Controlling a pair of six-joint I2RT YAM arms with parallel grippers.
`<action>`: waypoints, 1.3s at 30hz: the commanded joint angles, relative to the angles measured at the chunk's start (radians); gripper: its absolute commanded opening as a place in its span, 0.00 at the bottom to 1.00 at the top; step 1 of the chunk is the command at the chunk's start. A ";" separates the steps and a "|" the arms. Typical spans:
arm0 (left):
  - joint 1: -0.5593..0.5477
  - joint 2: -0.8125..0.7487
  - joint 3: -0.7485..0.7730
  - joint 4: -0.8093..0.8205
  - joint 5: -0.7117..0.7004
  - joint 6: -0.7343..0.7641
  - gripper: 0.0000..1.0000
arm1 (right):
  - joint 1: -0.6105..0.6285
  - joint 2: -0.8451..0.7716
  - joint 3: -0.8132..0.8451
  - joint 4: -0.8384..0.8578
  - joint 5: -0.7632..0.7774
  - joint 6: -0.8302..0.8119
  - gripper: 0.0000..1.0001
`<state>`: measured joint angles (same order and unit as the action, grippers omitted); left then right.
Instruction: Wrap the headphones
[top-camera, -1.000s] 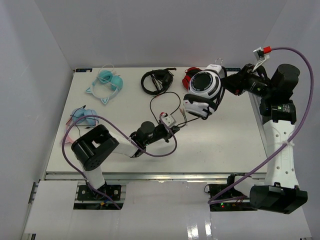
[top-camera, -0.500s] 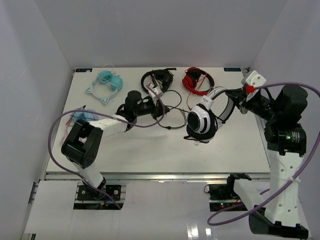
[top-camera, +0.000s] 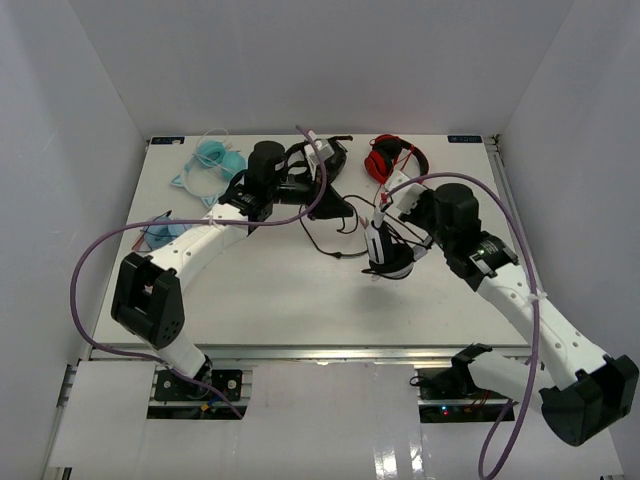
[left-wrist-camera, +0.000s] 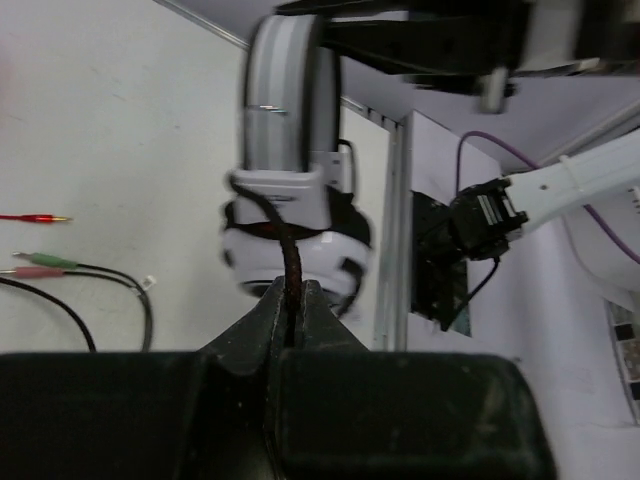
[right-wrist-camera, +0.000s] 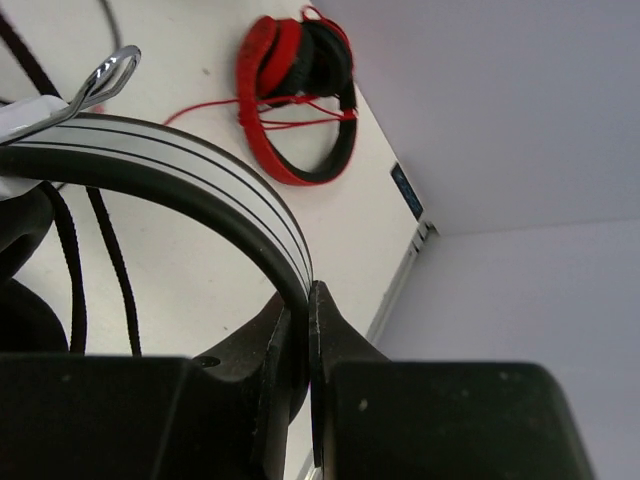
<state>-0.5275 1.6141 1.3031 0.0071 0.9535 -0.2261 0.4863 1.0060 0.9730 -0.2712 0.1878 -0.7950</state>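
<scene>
A: Progress?

B: Judged early; found the right gripper (right-wrist-camera: 300, 305) clamped tight on the white headband, carrying the headphones (top-camera: 388, 245) seemingly off the table (top-camera: 300, 310); traced the band arching away left of those jaws.

A: Other side?

B: Logged the left gripper (left-wrist-camera: 290, 300) pinched closed on the cable (left-wrist-camera: 283, 250); followed it from the tips straight up to the near cup; placed the headphones dead ahead of those jaws, near.

A: Wound yet?

B: Cannot tell of any finished turn; noted two black strands hanging under the band, left of the right jaws; spotted slack lying on the table left of the left jaws, with a red plug (left-wrist-camera: 35, 217) and a green plug (left-wrist-camera: 45, 261) loose; reckoned most of the winding left to do, plus stowing the ends.

A: Writing?

B: None legible; noticed a small blue label (right-wrist-camera: 405, 190) at the table edge, beyond and right of the right jaws, too small to read; made out no brand on band or cups; marked the red headphones (right-wrist-camera: 300, 110) beyond the right jaws, well apart.
</scene>
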 joint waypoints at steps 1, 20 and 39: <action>-0.072 -0.018 0.056 -0.093 0.111 -0.143 0.00 | 0.037 0.060 0.019 0.489 0.436 0.010 0.08; -0.278 0.050 -0.081 0.404 -0.289 -0.479 0.28 | -0.024 0.300 0.281 0.270 0.088 0.910 0.08; -0.509 0.107 -0.482 0.752 -0.922 0.213 0.62 | -0.279 0.168 0.380 0.079 -0.376 1.224 0.08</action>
<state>-1.0409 1.6510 0.8594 0.5340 0.1611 -0.2049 0.2506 1.2437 1.2639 -0.2446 -0.0268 0.2841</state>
